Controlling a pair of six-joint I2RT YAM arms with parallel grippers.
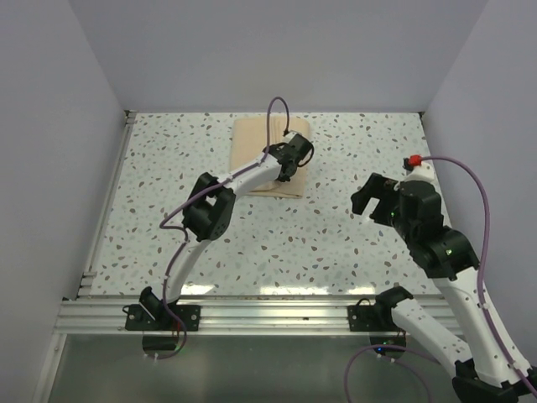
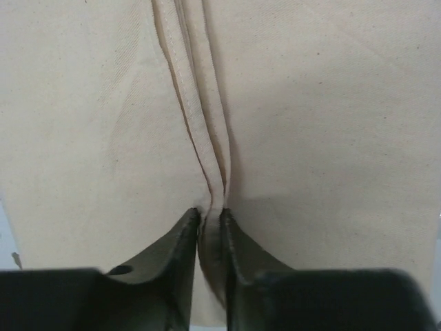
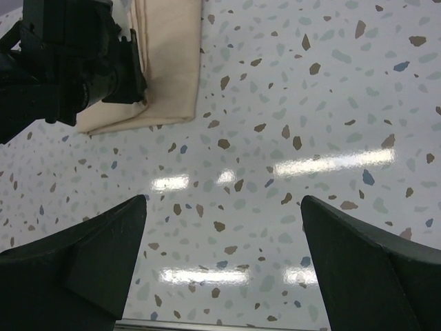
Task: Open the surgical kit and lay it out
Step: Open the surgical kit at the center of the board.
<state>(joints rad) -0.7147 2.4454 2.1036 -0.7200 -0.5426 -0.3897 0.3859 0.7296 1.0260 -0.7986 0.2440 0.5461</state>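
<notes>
The surgical kit is a folded beige cloth wrap (image 1: pixel 256 151) lying at the back middle of the table. My left gripper (image 1: pixel 289 168) is over its right part. In the left wrist view the left gripper (image 2: pixel 210 214) is shut on a stitched fold of the cloth wrap (image 2: pixel 200 103), pinched between the fingertips. My right gripper (image 1: pixel 369 201) is open and empty over bare table to the right of the wrap; in the right wrist view the right gripper (image 3: pixel 224 207) has its jaws wide apart, and the cloth wrap (image 3: pixel 169 62) shows at top left. No steel tray or instruments are in view.
The speckled tabletop (image 1: pixel 336 243) is bounded by white walls at the back and sides and an aluminium rail (image 1: pixel 268 311) at the near edge. The left arm's wrist (image 3: pixel 62 62) shows dark at the top left of the right wrist view.
</notes>
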